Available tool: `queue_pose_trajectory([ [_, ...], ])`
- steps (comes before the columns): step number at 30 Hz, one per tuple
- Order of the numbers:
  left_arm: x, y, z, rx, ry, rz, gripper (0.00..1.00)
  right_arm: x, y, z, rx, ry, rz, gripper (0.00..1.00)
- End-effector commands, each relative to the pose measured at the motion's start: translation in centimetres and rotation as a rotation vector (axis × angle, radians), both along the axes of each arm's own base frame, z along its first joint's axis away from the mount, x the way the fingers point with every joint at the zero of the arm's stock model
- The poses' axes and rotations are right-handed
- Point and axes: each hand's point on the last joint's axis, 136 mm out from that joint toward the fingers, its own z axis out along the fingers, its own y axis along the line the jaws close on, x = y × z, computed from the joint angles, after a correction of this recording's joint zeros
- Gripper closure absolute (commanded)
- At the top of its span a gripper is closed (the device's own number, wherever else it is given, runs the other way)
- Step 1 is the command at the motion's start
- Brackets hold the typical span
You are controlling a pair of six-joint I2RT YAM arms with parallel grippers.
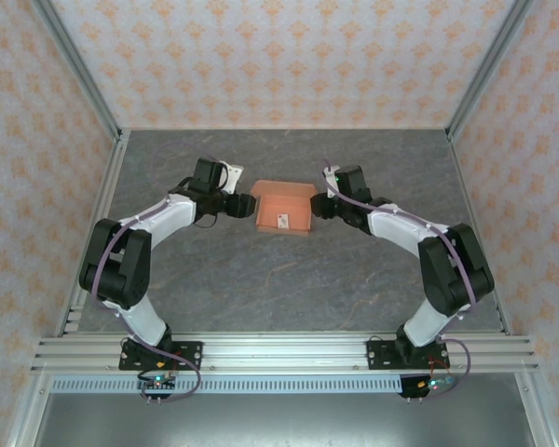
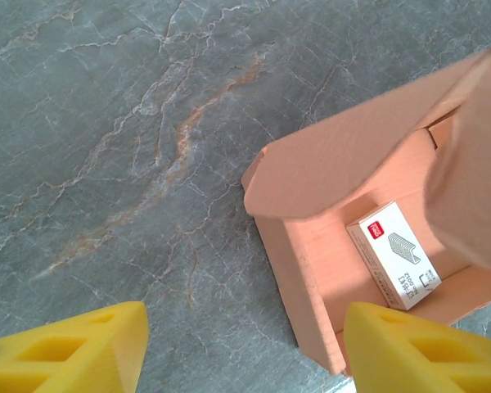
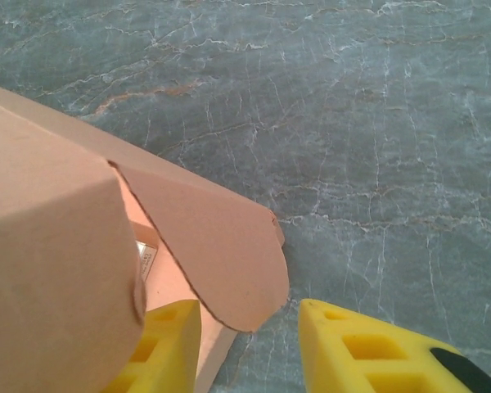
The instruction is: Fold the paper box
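Observation:
The paper box (image 1: 284,209) is a salmon-orange open tray in the middle of the grey table, with side flaps standing up. A small white staple carton (image 2: 395,254) lies inside it. My left gripper (image 1: 251,205) is at the box's left end. In the left wrist view the left gripper (image 2: 245,356) is open, and the box's side wall (image 2: 303,278) stands between its yellow fingers, nearer the right one. My right gripper (image 1: 317,207) is at the right end. It (image 3: 250,348) is open astride the right wall, with a rounded flap (image 3: 221,237) over the gap.
The grey marbled table (image 1: 261,279) is bare around the box. Patterned walls with aluminium posts close it on three sides. A metal rail (image 1: 279,349) carrying both arm bases runs along the near edge.

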Motion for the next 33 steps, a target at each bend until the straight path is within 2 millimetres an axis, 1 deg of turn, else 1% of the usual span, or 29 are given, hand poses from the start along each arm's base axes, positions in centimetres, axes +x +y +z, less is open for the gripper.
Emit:
queue_pose_trajectory([
  [1, 0.2, -0.1, 0.5, -0.002, 0.008, -0.024, 0.35, 1.0, 0.1, 0.6, -0.018, -0.025, 0.020, 0.64],
  [6, 0.2, 0.2, 0.9, -0.001, 0.003, -0.022, 0.35, 1.7, 0.0, 0.6, -0.042, -0.035, 0.030, 0.67],
  [9, 0.0, 0.3, 1.2, -0.005, 0.001, -0.020, 0.36, 1.7, 0.1, 0.5, -0.059, -0.044, 0.058, 0.70],
  [13, -0.3, 0.5, 1.4, -0.005, -0.006, -0.019, 0.36, 1.5, 0.2, 1.1, -0.059, -0.078, 0.092, 0.72],
  [16, -0.1, 0.7, 1.5, -0.002, -0.025, -0.017, 0.36, 1.9, 0.0, 1.9, -0.026, -0.088, 0.090, 0.72],
  [20, 0.5, 0.4, 2.1, -0.007, -0.081, -0.043, 0.38, 2.1, 0.3, 2.6, -0.006, -0.093, 0.094, 0.72],
  [22, 0.8, 0.4, 2.2, -0.002, -0.104, -0.053, 0.39, 2.1, 0.3, 2.6, -0.005, -0.090, 0.093, 0.72],
  [26, 1.4, -0.3, 2.8, -0.019, -0.154, -0.095, 0.40, 2.7, 0.3, 2.6, -0.002, -0.072, 0.068, 0.73],
  [30, 1.9, -1.1, 3.6, -0.046, -0.182, -0.135, 0.43, 3.3, 0.8, 3.0, 0.021, -0.057, 0.056, 0.75],
  [33, 2.4, -1.2, 3.7, -0.041, -0.187, -0.139, 0.46, 3.5, 0.8, 3.4, 0.029, -0.055, 0.052, 0.75],
])
